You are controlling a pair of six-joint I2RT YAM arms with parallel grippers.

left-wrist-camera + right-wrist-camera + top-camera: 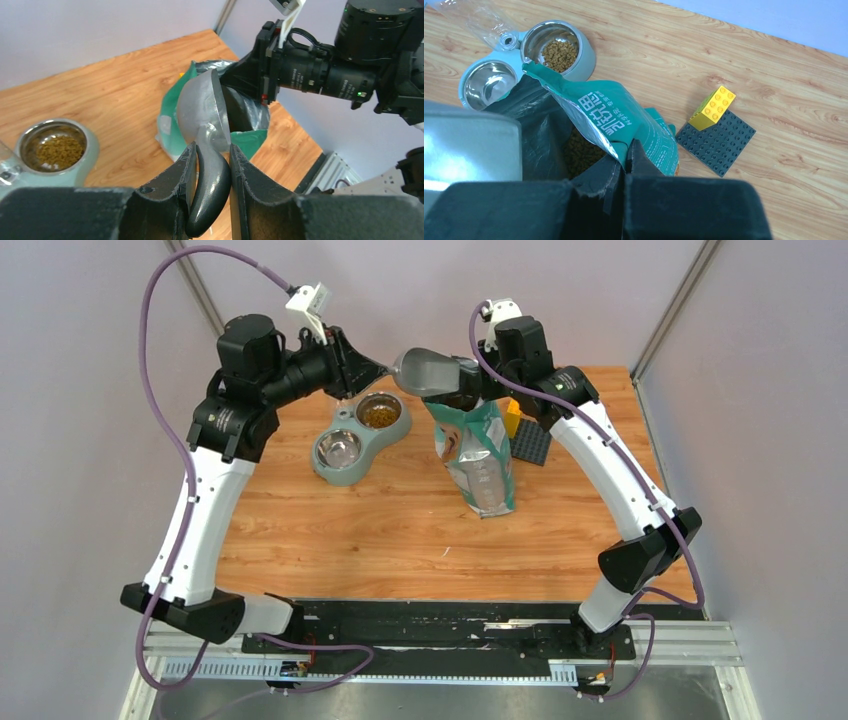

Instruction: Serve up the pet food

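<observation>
Pet food (559, 52) fills the far cup of a pale green double bowl (345, 472); the near cup (338, 448) is bare steel. More pet food (581, 152) shows inside the open green-and-white bag (482, 460). My left gripper (212, 147) is shut on the dark handle of a grey scoop (432, 375), which hangs over the bag's mouth. Its hollow looks grey in the top view. My right gripper (626, 147) is shut on the bag's top edge, holding the mouth open. The scoop (469, 145) fills the left of the right wrist view.
A yellow brick (713, 107) sits on a dark grey studded plate (719, 145) just right of the bag. A crumpled clear plastic piece (479, 22) lies behind the double bowl. Walls close in on both sides and the back of the wooden table (400, 530).
</observation>
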